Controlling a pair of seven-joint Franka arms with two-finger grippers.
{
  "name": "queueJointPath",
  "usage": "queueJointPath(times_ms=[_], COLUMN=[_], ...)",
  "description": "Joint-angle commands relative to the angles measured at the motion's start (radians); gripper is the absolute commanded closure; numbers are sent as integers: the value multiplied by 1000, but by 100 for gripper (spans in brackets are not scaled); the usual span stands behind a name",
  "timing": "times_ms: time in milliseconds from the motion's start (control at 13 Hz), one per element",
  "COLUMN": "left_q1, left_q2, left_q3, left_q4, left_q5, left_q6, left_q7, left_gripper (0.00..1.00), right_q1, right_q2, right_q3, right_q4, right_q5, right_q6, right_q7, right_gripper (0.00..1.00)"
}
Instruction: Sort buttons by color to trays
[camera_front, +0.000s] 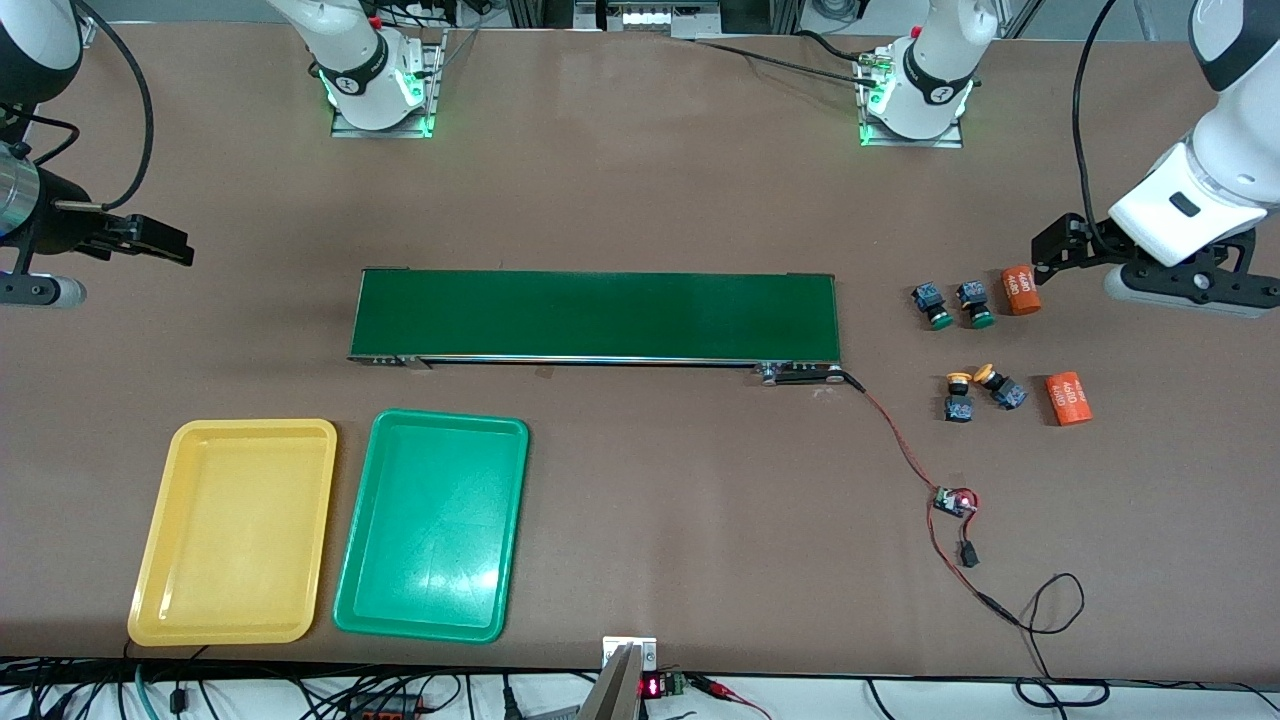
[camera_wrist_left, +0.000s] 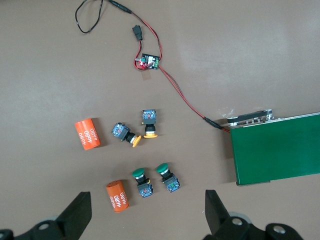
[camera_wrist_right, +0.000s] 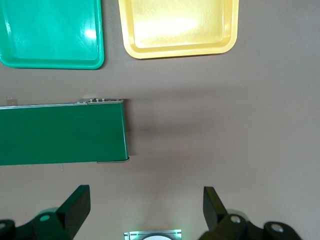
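Conveyor belt (camera_front: 596, 315): long, dark green, lying across the middle of the surface (camera_front: 640, 180), between the buttons and the trays.
Orange cylinders: one (camera_front: 1021, 289) just beside the green-capped pair, another (camera_front: 1068, 399) near the yellow-capped pair.
Circuit board (camera_front: 954, 501): small, on a red and black wire running from the belt's end, nearer the front camera than the buttons.
Green buttons: two, (camera_front: 930, 305) and (camera_front: 975, 304), side by side toward the left arm's end.
Yellow buttons: two, (camera_front: 958, 396) and (camera_front: 1001, 387), nearer the front camera than the green pair.
Yellow tray (camera_front: 236, 530): toward the right arm's end, nothing in it.
Green tray (camera_front: 433, 524): just beside the yellow tray, nothing in it.
Left end effector (camera_wrist_left: 147, 215): over the surface by the green buttons, fingers spread wide, holding nothing.
Right end effector (camera_wrist_right: 145, 210): over bare surface off the belt's end, fingers spread wide, holding nothing.
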Motion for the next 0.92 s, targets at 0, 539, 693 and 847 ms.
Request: queueJointPath(times_ms=[0,539,693,847], left_q1=[-8,-4,18,38], left_q2=[35,349,432,513], left_q3=[13,14,14,14], left_q4=[34,143,155,138], left_q5=[16,24,16,13], left_q6=[-18,-21,53,179], left_q7=[4,6,0,-47], left_gripper=[0,0,0,0], right_q1=[-1,1,1,2], right_q2=[-15,-10,-6,-6], right_q3=[5,6,8,8], right_q4=[-19,-23,-23,-25], right_q5=[4,24,22,22], right_q6=[23,46,45,46], right_q7=[11,8,-4,-5], right_gripper=[0,0,0,0])
